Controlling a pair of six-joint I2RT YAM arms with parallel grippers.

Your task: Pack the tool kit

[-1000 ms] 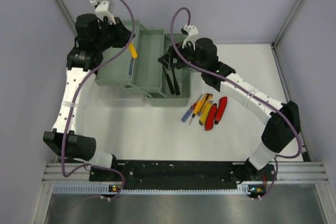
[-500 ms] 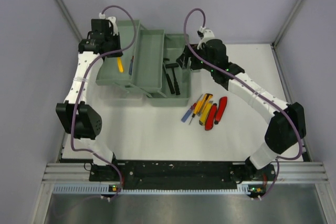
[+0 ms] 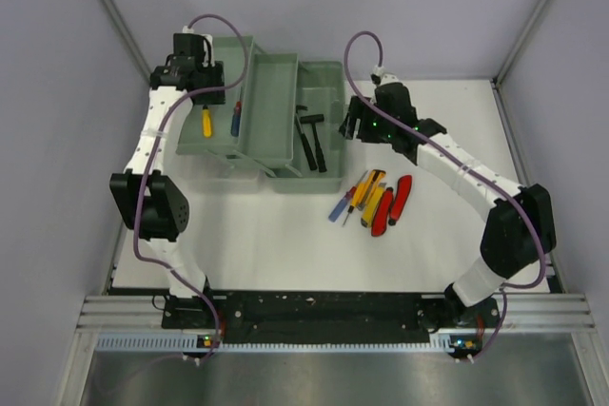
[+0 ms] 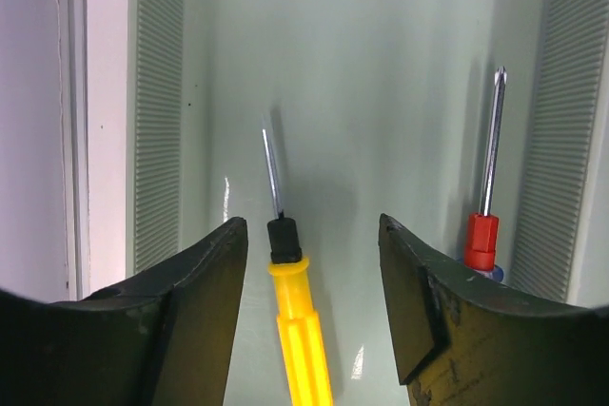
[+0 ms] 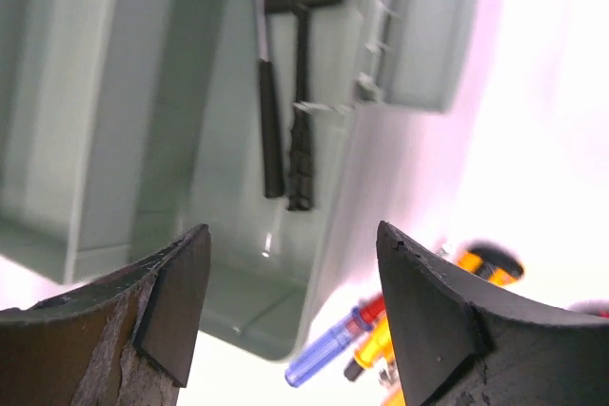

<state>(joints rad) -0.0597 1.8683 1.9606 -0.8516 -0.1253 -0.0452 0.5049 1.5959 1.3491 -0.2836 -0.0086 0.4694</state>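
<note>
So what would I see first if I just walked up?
Probably the pale green toolbox at the back of the table, opened out into trays. Next, the bright heap of tools, red, yellow and blue, on the white tabletop by its right end. Two black hammers lie in the box's right tray.

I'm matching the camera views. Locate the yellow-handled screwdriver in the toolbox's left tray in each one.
Top external: yellow-handled screwdriver in the toolbox's left tray, upper left.
Left wrist: the screwdriver at bottom centre, shaft pointing up.
Right wrist: not in view.
Shared landmark: the toolbox shows in all three; the red-collared screwdriver in the first two.
</note>
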